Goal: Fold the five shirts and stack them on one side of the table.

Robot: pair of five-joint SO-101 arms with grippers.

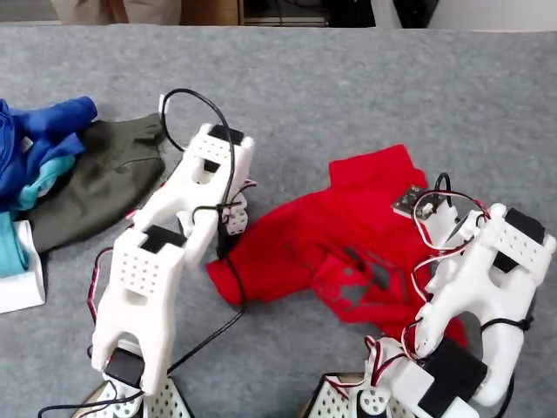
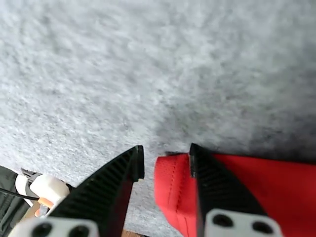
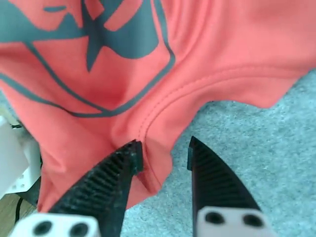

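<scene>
A red shirt with a dark graphic lies crumpled on the grey table, right of centre. My left gripper is open low over the table, a folded corner of the red shirt lying between its jaws against one finger. In the high view the left gripper sits at the shirt's left edge. My right gripper is open over the red shirt, its jaws straddling a curved hem where cloth meets table. The right arm stands at the shirt's right side.
At the table's left edge lies a heap of shirts: a blue one, a teal one and a dark olive one. A white item rests in front of them. Bare grey table stretches behind the red shirt.
</scene>
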